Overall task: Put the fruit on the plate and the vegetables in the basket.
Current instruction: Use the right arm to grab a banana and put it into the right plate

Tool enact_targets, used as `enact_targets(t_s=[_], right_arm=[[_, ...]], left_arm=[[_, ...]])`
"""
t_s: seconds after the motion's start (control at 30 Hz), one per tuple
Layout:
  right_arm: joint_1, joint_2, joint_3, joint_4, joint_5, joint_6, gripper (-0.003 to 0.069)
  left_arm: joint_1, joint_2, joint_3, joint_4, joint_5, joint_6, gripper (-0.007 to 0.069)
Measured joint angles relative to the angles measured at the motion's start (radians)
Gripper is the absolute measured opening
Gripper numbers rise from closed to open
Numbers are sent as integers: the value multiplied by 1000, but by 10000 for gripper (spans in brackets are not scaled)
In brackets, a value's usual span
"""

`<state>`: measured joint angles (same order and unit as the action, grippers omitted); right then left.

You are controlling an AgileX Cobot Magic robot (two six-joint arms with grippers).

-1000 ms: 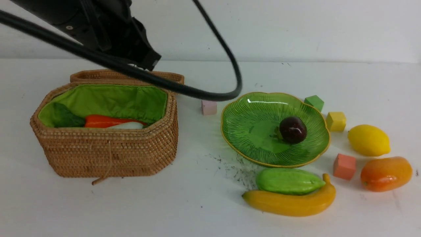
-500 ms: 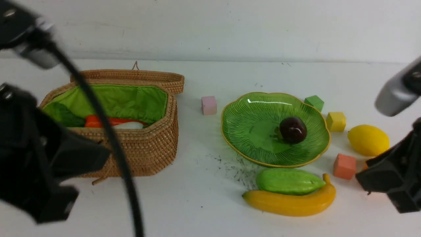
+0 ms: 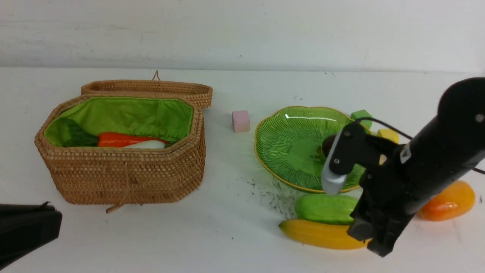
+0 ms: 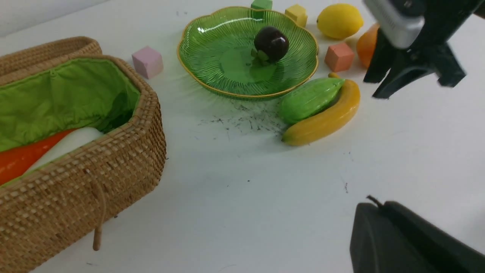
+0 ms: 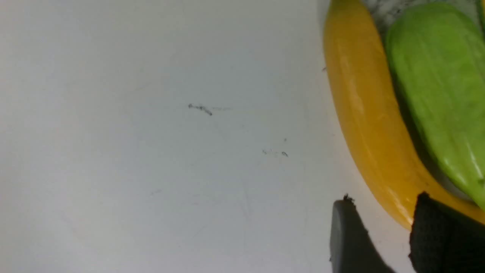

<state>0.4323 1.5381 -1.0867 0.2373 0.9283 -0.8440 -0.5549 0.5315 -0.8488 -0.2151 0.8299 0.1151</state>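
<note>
The wicker basket [image 3: 125, 178] stands open at left with the carrot [image 3: 121, 139] and the white radish [image 3: 147, 144] inside. The green plate [image 3: 276, 129] holds the maroon ball [image 4: 271, 42]. In front of the plate the gourd [image 3: 322, 208] lies against the banana [image 3: 318, 235]. The mango [image 3: 451, 203] is at right, the lemon [image 4: 340, 21] behind it. My right gripper [image 5: 382, 204] is open, low over the banana's [image 5: 363, 113] right end, with bare table between its fingers. My left gripper [image 4: 373, 204] is shut and empty near the front left edge.
Foam cubes lie around the plate: pink [image 3: 241, 121] to its left, green [image 3: 360, 113] and yellow [image 3: 386, 132] behind it, salmon [image 4: 338, 57] beside the mango. The basket lid [image 3: 151, 88] lies open behind the basket. My right arm [image 3: 435, 159] hides the lemon in the front view.
The left arm has pulled back from above the basket to the front left corner. The right arm has swung in from the right and come down over the banana's end.
</note>
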Motion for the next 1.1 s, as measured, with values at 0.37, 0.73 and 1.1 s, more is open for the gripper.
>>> enact_targets(t_s=[0.37,0.73,1.1], right_arm=[[0,136,-1,-38,-53,-59,414],[0,176,-1,-98,-132,-66,454],[0,237,-1,-101,-174,-73,454]], left_arm=[[0,-1,1,-43,-11,46,-13],[0,-1,1,-45,-11,46,-13],[0,-1,1,-53,-33,48,-13]])
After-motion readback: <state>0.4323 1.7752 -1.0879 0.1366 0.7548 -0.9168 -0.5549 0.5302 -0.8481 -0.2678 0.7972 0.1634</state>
